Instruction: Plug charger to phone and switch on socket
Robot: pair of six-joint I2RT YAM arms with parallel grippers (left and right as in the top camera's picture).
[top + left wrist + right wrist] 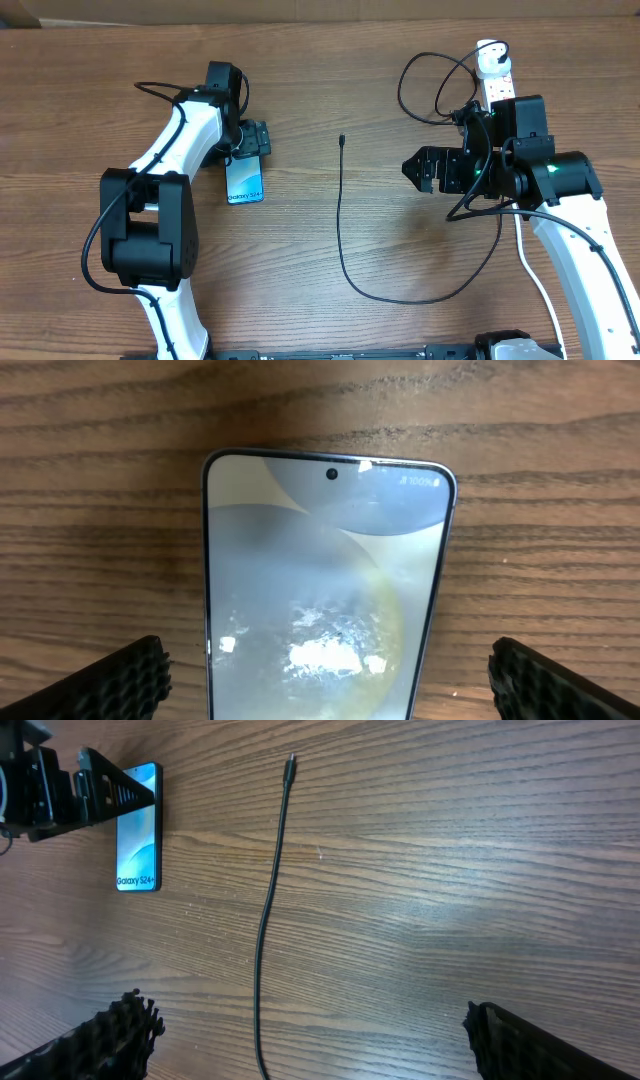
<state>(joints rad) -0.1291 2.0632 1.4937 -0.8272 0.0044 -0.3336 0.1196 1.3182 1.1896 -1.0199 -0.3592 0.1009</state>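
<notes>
The phone (245, 180) lies flat and lit on the tabletop (330, 60), left of centre, its long axis running far to near. The left gripper (250, 140) stands over its far end, fingers (135, 680) spread wide, flanking both long edges without contact. The charger (339, 220) lies well apart to the right, parallel, its tip pointing to the far edge. The right gripper (420, 170), fingers spread, is over bare wood. The socket (497, 80) sits far right, partly under that arm.
</notes>
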